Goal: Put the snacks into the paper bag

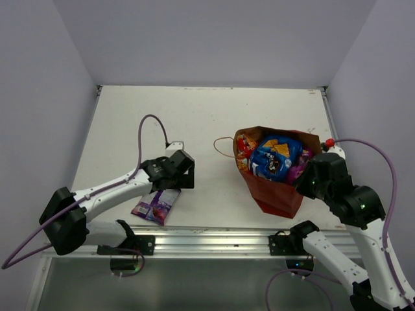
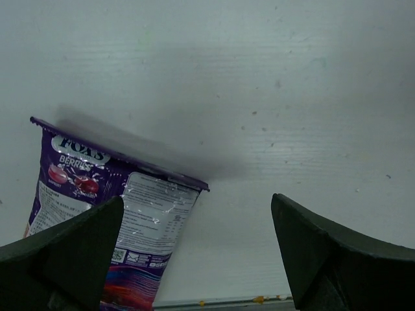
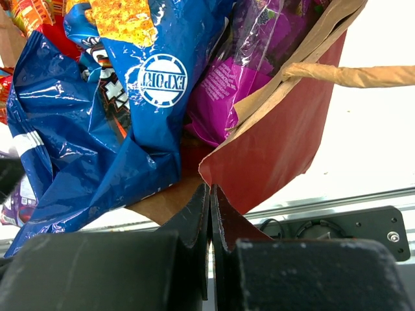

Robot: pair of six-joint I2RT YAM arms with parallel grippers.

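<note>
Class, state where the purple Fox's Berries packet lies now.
In the top view the purple packet lies at the left front of the table, partly beneath the open left hand, far from the paper bag.

White table (image 1: 207, 110) between pale lilac walls (image 1: 39, 97)

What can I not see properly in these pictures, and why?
Top view: the left arm covers part of the small purple packet.
Left wrist view: the frame edge and left gripper cut off its lower end.
Top view: the blue Doritos pack hides what lies deeper in the paper bag.
Right wrist view: the right gripper is shut at the bag's rim; any paper between is unseen.
</note>
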